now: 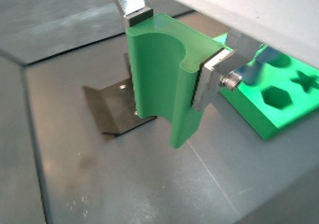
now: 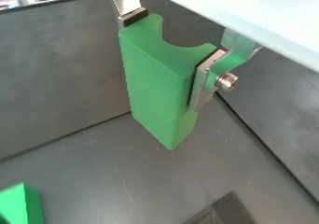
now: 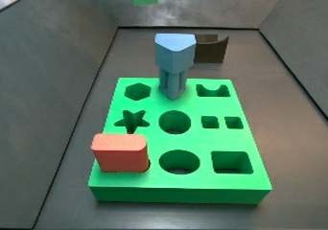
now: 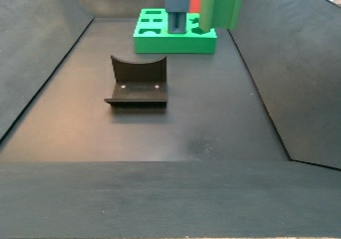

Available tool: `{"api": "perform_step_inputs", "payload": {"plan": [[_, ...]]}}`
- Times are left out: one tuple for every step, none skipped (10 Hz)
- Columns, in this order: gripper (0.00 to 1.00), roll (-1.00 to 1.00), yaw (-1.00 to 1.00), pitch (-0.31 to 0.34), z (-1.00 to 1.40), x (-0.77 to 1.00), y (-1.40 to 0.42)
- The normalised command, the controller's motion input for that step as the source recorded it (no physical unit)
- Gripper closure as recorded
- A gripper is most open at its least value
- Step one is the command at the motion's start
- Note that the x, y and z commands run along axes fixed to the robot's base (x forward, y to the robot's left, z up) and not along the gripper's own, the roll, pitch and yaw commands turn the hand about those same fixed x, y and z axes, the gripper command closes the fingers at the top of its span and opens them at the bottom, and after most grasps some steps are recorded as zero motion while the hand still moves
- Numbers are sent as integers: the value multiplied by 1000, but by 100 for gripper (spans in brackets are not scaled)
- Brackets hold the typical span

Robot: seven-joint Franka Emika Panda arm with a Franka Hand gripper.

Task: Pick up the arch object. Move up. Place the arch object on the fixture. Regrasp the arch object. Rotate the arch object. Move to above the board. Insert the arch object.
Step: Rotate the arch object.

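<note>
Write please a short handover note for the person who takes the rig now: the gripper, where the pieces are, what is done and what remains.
Gripper: shut on the arch object, held upright in the air, clear of the floor.
Fixture: empty on the dark floor, apart from the board.
Board: a blue-grey peg stands in it, a red block sits at one corner; the arch hole is free.
Done: arch object picked up and lifted.
Left, as it seems: whether it has already visited the fixture cannot be told; it is not yet inserted.
</note>
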Motion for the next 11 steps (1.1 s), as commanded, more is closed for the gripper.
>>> {"api": "perform_step_inputs", "payload": {"plan": [[100, -135, -1000, 88, 7, 6, 11], [100, -137, -778, 88, 9, 8, 11], [100, -136, -474, 86, 12, 11, 11], [100, -136, -361, 86, 13, 12, 12], [100, -136, -210, 85, 15, 14, 12], [100, -336, -148, 84, -1000, 0, 0], [100, -332, -103, 59, -1000, 12, 2], [100, -317, -91, 34, -1000, 22, 6], [100, -253, -69, 0, -1000, 21, 14], [100, -216, -58, -25, -1000, 20, 15], [100, -184, -50, -43, -1000, 20, 20]]}}
